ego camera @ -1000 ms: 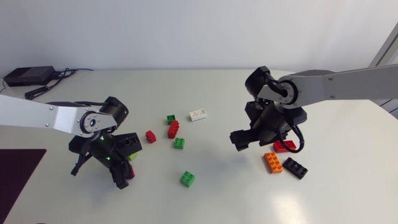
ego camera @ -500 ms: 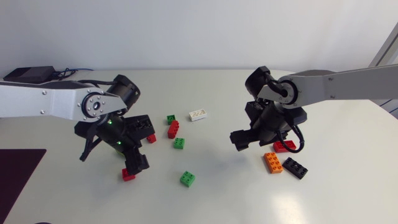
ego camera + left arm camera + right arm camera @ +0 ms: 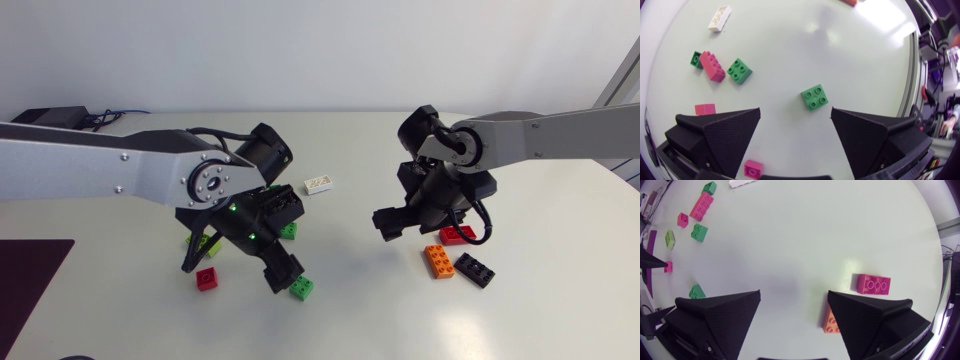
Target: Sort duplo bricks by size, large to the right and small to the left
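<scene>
- Left gripper (image 3: 795, 112): fingers spread wide and empty. The small green two-by-two brick (image 3: 815, 96) lies studs up just ahead of the gap between them, toward the near edge of the table (image 3: 350, 320), roughly midway along it.
- The brick looks light, rigid and slick-walled. It is best pinched low and squarely across two opposite flat sides, or it may twist out.
- Right gripper (image 3: 794, 294): fingers apart and empty, beside the red long brick (image 3: 873, 284) and the orange long brick (image 3: 438, 261), toward the right edge.

On the desk (image 3: 350, 320), three long bricks (image 3: 438, 261) lie close together in the right half. Another long brick (image 3: 319, 183) lies behind the middle. A four-stud brick (image 3: 301, 288) lies nearer the front edge, with a small brick (image 3: 207, 279) to its left.
</scene>
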Action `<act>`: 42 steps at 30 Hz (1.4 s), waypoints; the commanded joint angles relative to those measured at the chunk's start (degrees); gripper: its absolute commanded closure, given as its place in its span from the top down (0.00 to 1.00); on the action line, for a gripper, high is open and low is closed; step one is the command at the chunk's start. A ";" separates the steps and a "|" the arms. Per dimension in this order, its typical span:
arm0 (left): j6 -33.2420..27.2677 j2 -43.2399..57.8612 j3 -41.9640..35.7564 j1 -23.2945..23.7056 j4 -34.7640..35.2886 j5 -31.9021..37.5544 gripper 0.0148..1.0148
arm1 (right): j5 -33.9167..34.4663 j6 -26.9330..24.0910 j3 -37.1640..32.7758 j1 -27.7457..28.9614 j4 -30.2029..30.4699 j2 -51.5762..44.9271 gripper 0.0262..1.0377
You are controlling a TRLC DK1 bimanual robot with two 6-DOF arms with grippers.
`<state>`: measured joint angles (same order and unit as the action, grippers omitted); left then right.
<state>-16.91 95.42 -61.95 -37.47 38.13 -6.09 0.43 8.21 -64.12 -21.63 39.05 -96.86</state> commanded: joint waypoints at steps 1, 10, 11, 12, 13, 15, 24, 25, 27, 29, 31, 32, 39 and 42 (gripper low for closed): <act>11.37 1.53 -2.38 0.38 -0.25 -0.24 0.97 | 0.19 1.72 1.19 0.36 0.59 0.71 0.93; 22.97 5.13 -3.70 -4.80 1.86 0.73 0.97 | 0.36 2.78 1.54 -0.35 0.24 0.53 0.93; 23.85 5.48 -3.44 -5.50 2.04 0.73 0.97 | 0.36 2.78 1.71 -0.08 0.24 0.62 0.93; 24.20 5.48 -3.09 -6.30 2.04 0.73 0.97 | 0.36 2.69 1.80 0.18 0.24 0.79 0.93; 24.46 5.66 -2.82 -7.26 2.12 0.73 0.97 | 0.36 2.52 1.80 0.45 0.24 0.97 0.93; 24.73 6.62 -2.91 -8.32 2.12 1.25 0.97 | 0.45 2.34 1.54 1.15 0.33 1.15 0.93; 24.82 12.07 -4.23 -8.32 0.72 2.57 0.97 | 0.36 2.43 1.63 0.89 -0.02 0.88 0.93; 24.82 12.43 -4.23 -8.32 0.54 2.75 0.97 | 0.36 2.43 1.63 0.89 -0.20 0.88 0.93; 24.90 12.69 -4.23 -8.32 0.19 2.92 0.97 | 0.36 2.34 1.71 0.97 -0.29 0.88 0.93; 24.90 12.69 -4.58 -8.32 0.10 3.01 0.92 | 0.36 2.25 1.98 1.15 -0.46 0.79 0.93; 24.90 12.69 -4.93 -8.23 0.10 3.01 0.82 | 0.36 2.16 2.07 1.32 -0.55 0.62 0.93; 24.82 12.86 -4.93 -8.14 0.10 3.27 0.74 | 0.36 2.16 2.07 1.41 -0.55 0.62 0.93; 24.73 13.30 -4.76 -8.41 -0.16 3.89 0.41 | 0.28 2.25 1.98 1.32 -0.73 0.18 0.93; 24.73 13.66 -4.40 -8.41 -0.25 4.07 0.28 | 0.28 2.25 2.15 1.32 -0.82 0.00 0.93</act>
<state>6.13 107.24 -65.49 -45.78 38.13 -2.57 0.45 9.48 -63.46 -20.60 38.50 -96.47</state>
